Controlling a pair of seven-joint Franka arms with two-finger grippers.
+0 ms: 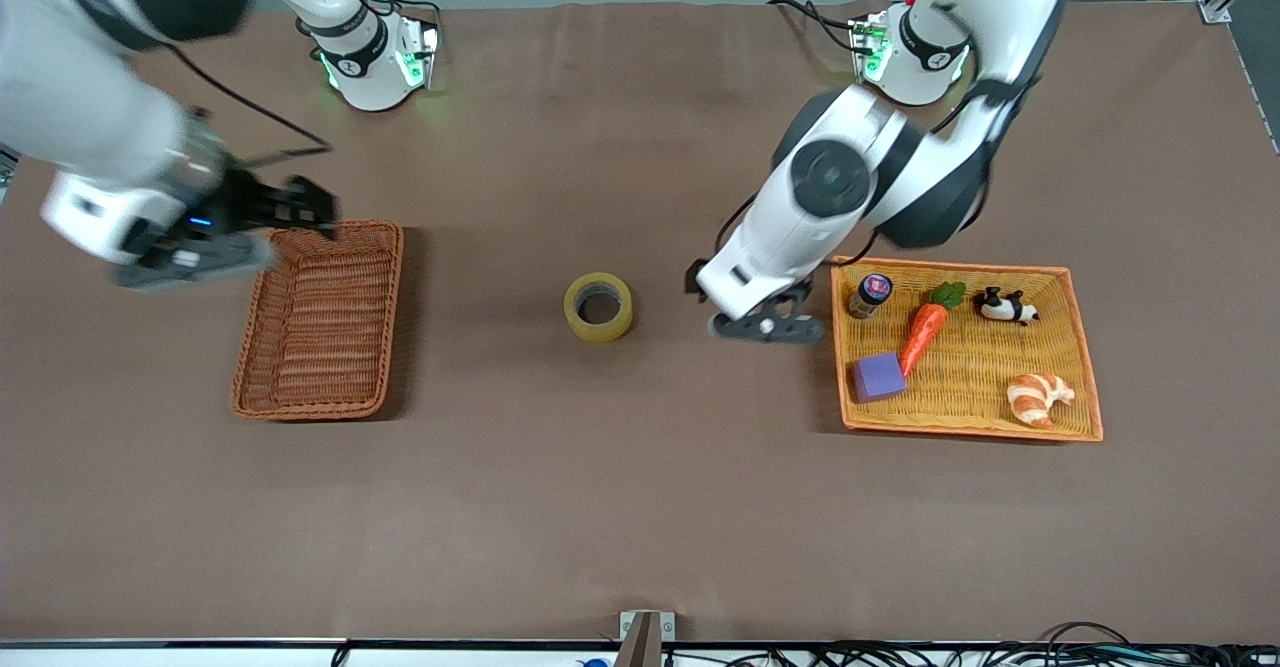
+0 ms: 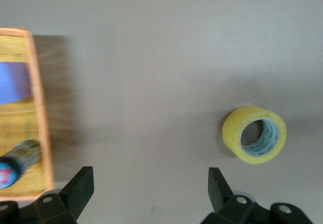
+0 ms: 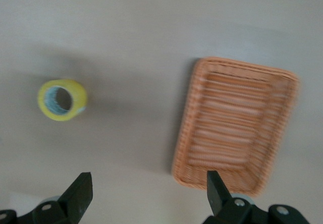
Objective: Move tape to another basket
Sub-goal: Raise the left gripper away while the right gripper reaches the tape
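While tape lies on brown table | left gripper jaws spread | right gripper jaws spread over basket

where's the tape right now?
In the front view, the tape lies on the bare table between the reddish-brown basket and the orange tray, in neither.

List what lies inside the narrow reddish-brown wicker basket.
Nothing shows inside the narrow reddish-brown wicker basket; its woven floor is bare. The right gripper covers one corner. The yellowish tape roll sits on the table.
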